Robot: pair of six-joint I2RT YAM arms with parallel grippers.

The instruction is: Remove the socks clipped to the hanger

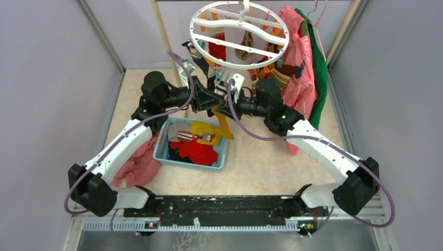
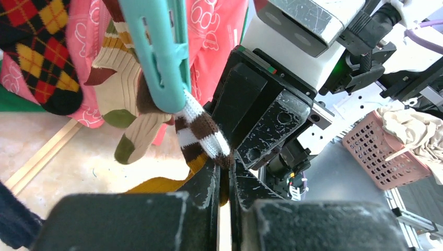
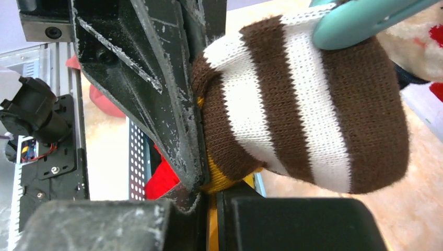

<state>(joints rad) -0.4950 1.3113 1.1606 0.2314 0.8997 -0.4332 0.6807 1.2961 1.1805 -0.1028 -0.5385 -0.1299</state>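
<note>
Top view: under the white round plastic ring hanger [image 1: 237,36], the left gripper [image 1: 215,104] and right gripper [image 1: 226,109] meet on one mustard-yellow knitted sock with a brown-and-white striped cuff [image 1: 224,126], its foot dangling. Left wrist view: the left gripper is closed on the mustard fabric just below the cuff, which a teal plastic clip [image 2: 159,57] pinches. Right wrist view: the right gripper is clamped on the same spot. The sock is judged light, soft and stretchy, so best gripped close to the clip.
</note>
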